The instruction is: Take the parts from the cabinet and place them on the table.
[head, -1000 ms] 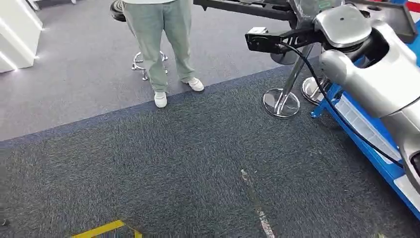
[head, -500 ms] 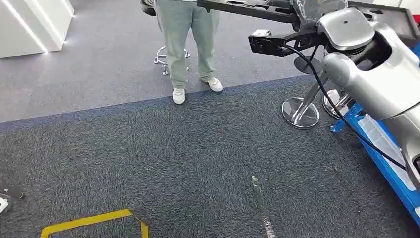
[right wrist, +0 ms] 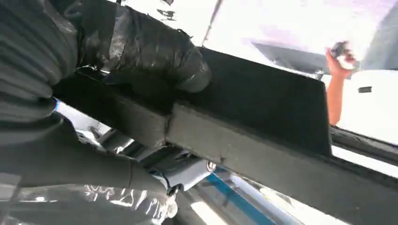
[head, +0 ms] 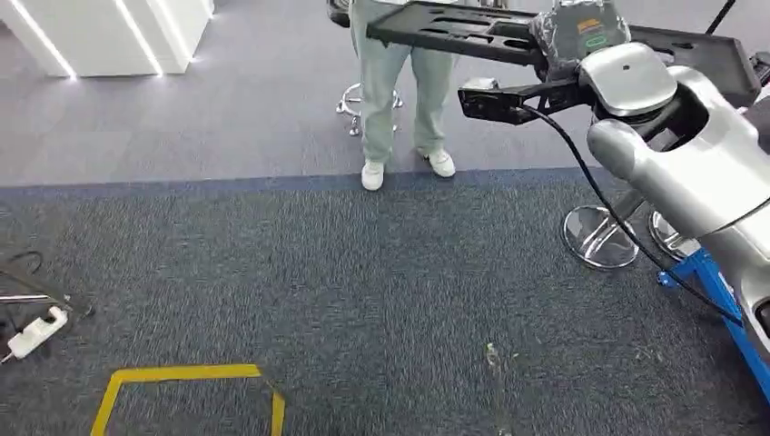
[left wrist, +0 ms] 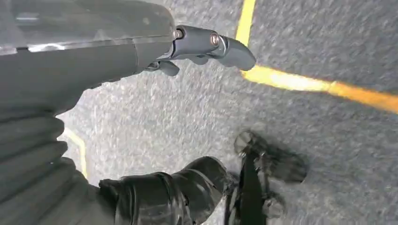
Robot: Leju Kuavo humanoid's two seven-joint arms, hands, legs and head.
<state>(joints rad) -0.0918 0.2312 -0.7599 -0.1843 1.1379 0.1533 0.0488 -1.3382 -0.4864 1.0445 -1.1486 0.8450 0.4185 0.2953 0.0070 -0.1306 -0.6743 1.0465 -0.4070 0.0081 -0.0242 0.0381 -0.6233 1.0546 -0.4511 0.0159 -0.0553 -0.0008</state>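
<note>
You've got one dark grey carpet floor (head: 318,291) w/ one yellow tape outline (head: 186,374) low left. One long flat black plastic part (head: 472,32) sits raised at top of head view, well above the carpet, running across in front of one person in pale green trousers (head: 404,82). Right hand (right wrist: 141,51) clamps that part near its middle: wrapped thumb on top, fingers under, part sticking out past the hand. Two chrome round stand bases (head: 597,238) by the blue frame (head: 726,309). One white power strip (head: 34,331) far left. Left hand (left wrist: 206,44) hangs over the carpet, fingers loosely apart, holding nothing.
</note>
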